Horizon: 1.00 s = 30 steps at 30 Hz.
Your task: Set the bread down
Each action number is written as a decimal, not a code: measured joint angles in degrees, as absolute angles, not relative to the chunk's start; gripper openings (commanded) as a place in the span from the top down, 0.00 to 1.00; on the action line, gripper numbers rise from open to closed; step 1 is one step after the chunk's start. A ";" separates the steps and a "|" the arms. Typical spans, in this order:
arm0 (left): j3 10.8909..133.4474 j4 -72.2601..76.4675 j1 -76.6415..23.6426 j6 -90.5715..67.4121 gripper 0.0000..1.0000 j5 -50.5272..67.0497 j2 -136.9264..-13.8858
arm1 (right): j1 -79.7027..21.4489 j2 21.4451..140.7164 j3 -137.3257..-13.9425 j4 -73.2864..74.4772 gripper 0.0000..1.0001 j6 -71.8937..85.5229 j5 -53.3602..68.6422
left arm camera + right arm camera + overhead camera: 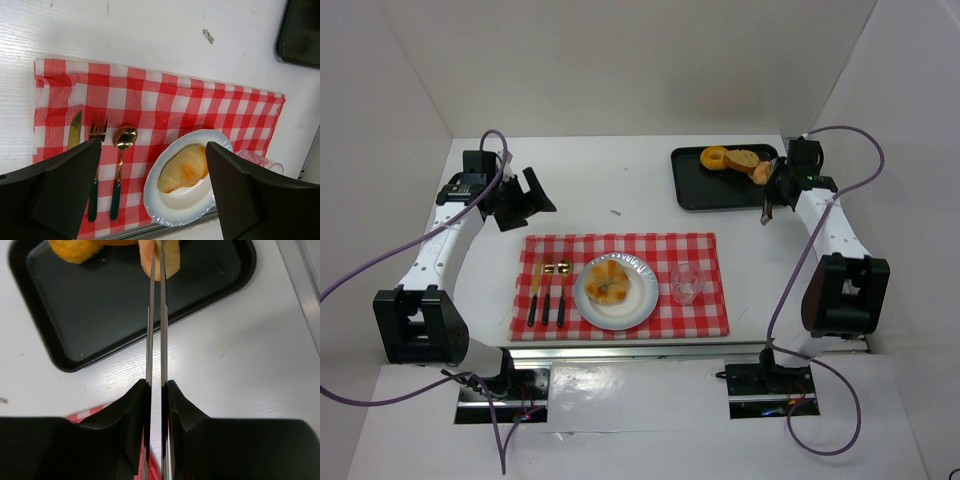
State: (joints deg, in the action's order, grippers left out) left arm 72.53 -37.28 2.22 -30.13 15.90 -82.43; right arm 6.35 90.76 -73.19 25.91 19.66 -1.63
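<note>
White table (620,180) was enclosed by plain walls. Right gripper (769,178) was positioned over the black tray (700,190), jaws nearly closed and pinched on metal tongs, their tips at a bread slice (171,260) at the tray's right end, near a ring-shaped bun (715,158) and a roll (742,158). Left gripper (527,203) was spread wide, empty, by the far left corner of the checked cloth (700,255). A golden pastry (607,282) was laid on a white plate (638,305), between cutlery (548,295) and a glass (685,284).

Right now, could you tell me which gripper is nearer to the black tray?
Right. The right gripper sits at the right edge of the black tray, by the bread; the left gripper hangs far off across the table.
</note>
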 measured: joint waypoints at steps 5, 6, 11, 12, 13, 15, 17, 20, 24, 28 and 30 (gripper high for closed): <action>72.55 -37.28 2.22 -30.13 0.01 15.90 -82.43 | 4.34 86.91 -74.78 26.65 1.00 19.62 0.05; 72.55 -37.28 2.22 -30.13 0.01 15.92 -82.43 | 3.99 86.43 -75.26 26.70 1.00 19.62 0.75; 72.84 -37.26 2.22 -30.13 0.01 15.92 -82.43 | 2.85 85.27 -76.18 26.79 1.00 19.62 5.30; 72.88 -37.28 2.22 -30.13 0.01 15.92 -82.43 | 2.68 85.21 -76.18 26.85 1.00 19.62 6.02; 72.95 -37.28 2.22 -30.13 0.01 15.92 -82.43 | 2.39 85.19 -76.18 26.96 1.00 19.62 6.79; 73.19 -37.28 2.22 -30.11 0.01 15.92 -82.43 | 1.52 84.93 -76.18 27.49 1.00 19.51 8.03; 73.54 -37.32 2.22 -30.13 0.01 15.94 -82.43 | 0.14 84.03 -76.18 28.56 1.00 19.22 8.80; 73.95 -37.30 2.22 -30.13 0.01 15.94 -82.43 | -2.39 80.97 -76.18 30.81 1.00 18.37 10.07; 74.35 -37.34 2.22 -30.11 0.01 15.94 -82.43 | -6.35 75.40 -76.16 33.69 1.00 16.64 13.04; 74.54 -37.34 2.22 -30.15 0.01 15.92 -82.43 | -12.19 71.02 -75.16 37.21 1.00 14.33 15.75; 74.59 -37.34 2.22 -30.17 0.01 15.94 -82.43 | -15.59 69.89 -73.93 39.09 1.00 13.15 17.58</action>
